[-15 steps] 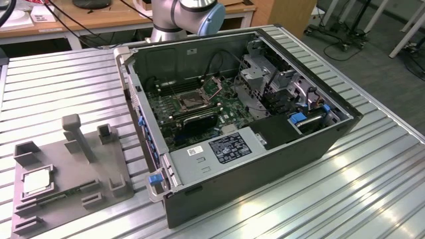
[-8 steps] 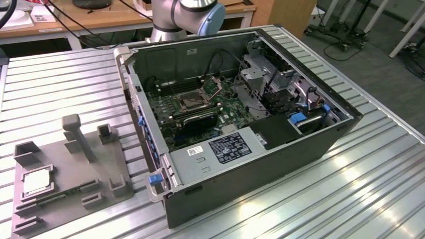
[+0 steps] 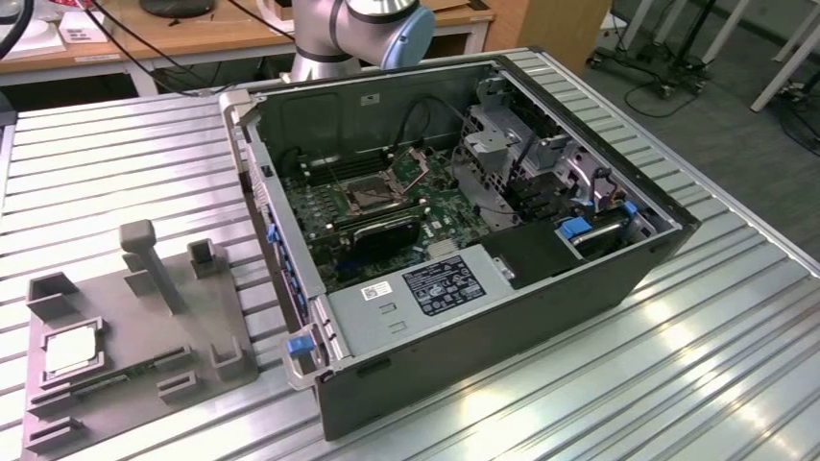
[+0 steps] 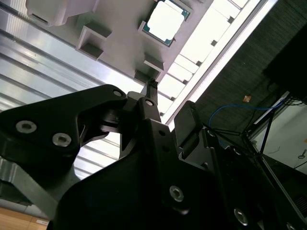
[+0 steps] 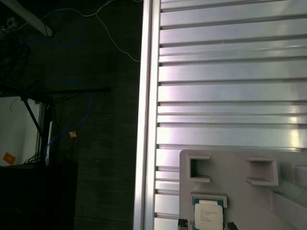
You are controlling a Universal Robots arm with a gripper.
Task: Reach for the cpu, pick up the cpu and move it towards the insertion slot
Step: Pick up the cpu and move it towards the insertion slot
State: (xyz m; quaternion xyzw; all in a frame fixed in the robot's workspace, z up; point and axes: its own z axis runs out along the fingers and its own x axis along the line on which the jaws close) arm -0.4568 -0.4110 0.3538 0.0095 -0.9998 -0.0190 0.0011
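The cpu (image 3: 73, 351) is a silvery square chip lying flat in a recess of the grey tray (image 3: 141, 322) at the exterior view's left. It shows again in both wrist views (image 5: 207, 215) (image 4: 165, 21). In the first wrist view my gripper (image 5: 207, 224) hangs above the chip, its two fingertips standing apart on either side of it, with nothing held. The second wrist view has the gripper's black body in front, with one finger (image 4: 152, 91) pointing toward the tray (image 4: 120, 21). The insertion slot (image 3: 371, 197), a silver-framed socket with a dark centre, sits on the motherboard inside the open computer case (image 3: 513, 317).
The tray carries several raised grey blocks and a tall post (image 3: 144, 257). It rests on a ribbed metal table (image 3: 115, 163) near the table's edge (image 5: 147, 120), beyond which lies dark floor with cables. The arm's base (image 3: 346, 34) stands behind the case.
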